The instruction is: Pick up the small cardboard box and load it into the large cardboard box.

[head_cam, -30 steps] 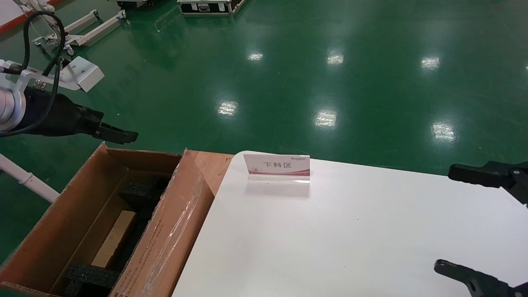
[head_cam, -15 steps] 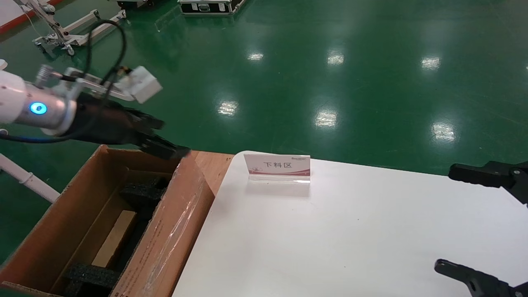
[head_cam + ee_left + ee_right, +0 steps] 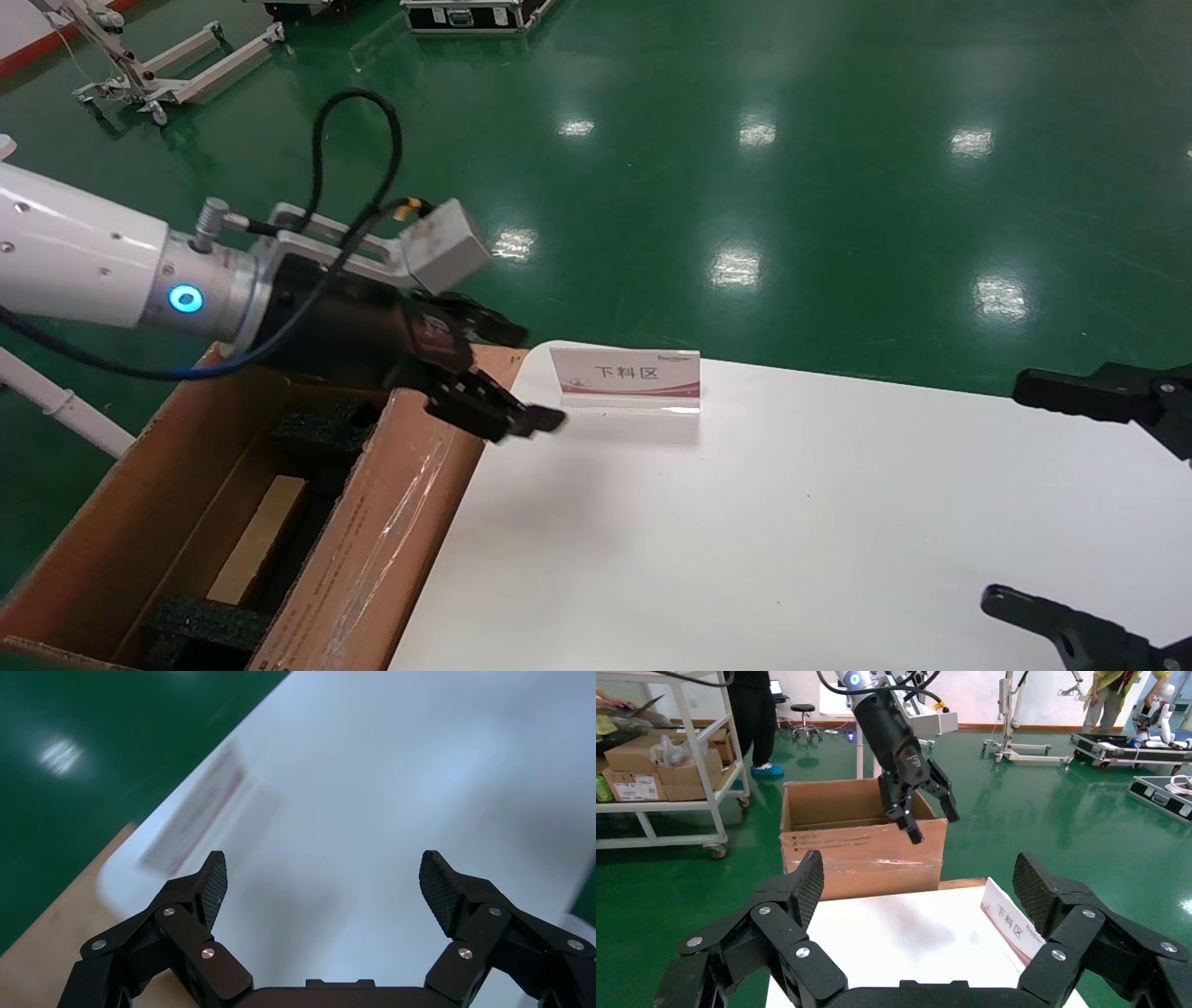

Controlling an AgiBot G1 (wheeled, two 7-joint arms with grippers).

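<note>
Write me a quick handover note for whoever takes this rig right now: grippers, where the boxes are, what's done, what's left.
Left gripper: jaws open, empty, above the table's corner near the white sign stand, just past the large cardboard box's flap.
Right gripper: jaws open, empty, parked over the table's right side.
Small cardboard box: lying inside the large cardboard box, between black foam pads.
Done: loading looks complete.
Left: nothing visible on the table to pick; probably just park the left arm.

right end effector (image 3: pixel 916 888) spread wide above table (image 3: pixel 905 941) | left end effector (image 3: pixel 926 804) open, seemingly over table corner
</note>
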